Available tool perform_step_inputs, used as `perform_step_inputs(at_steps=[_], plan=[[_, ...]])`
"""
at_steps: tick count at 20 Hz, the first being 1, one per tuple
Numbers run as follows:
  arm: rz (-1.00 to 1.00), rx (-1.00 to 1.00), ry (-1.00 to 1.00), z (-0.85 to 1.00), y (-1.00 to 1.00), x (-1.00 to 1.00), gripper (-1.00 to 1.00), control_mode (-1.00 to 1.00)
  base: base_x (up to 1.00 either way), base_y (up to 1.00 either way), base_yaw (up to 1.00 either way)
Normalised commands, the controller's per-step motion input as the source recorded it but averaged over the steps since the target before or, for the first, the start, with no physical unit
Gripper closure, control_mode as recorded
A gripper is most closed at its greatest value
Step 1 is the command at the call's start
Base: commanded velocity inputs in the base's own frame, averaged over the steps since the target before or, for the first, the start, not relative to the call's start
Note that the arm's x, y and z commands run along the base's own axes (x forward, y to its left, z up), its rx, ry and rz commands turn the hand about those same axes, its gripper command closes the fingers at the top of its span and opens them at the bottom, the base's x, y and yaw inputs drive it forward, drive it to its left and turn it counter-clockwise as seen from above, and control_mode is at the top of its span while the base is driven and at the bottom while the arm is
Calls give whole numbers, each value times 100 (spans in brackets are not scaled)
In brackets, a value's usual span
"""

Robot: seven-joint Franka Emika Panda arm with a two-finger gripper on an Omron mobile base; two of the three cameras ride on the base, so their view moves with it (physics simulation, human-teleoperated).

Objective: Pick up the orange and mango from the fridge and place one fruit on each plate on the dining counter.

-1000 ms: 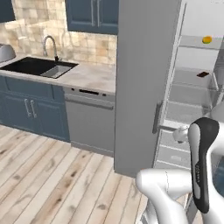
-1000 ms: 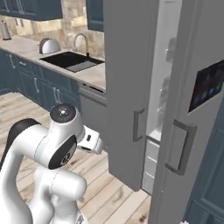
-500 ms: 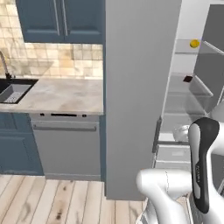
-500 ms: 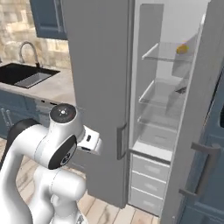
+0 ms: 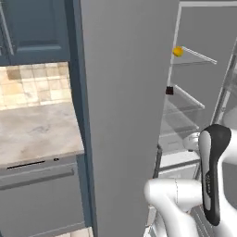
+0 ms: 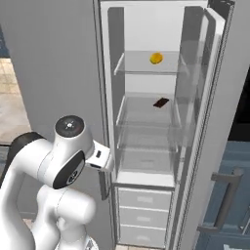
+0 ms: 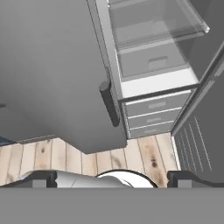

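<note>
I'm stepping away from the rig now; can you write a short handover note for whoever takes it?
Pincer: open, holding nothing, low in front of the fridge.
One fridge door stands open. A yellow-orange fruit sits on the upper glass shelf; a small dark item lies on the shelf below.
Done: base is at the open fridge.
Left: pick both items, carry them to the plates, one on each.

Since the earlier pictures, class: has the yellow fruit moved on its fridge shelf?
No. The fruit sits on the same top shelf above the dark item; the camera moved, not the fruit.
</note>
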Motion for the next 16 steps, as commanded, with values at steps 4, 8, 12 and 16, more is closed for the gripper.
perform_step_inputs(at_steps=[4, 8, 12, 16], plan=[[0, 0, 0, 0, 0, 0, -100, 100, 81, 9, -45], [0, 0, 0, 0, 0, 0, -100, 100, 72, -21, -18], [0, 0, 0, 0, 0, 0, -100, 100, 38, -61, 0], [0, 0, 0, 0, 0, 0, -100, 100, 35, -62, 0]])
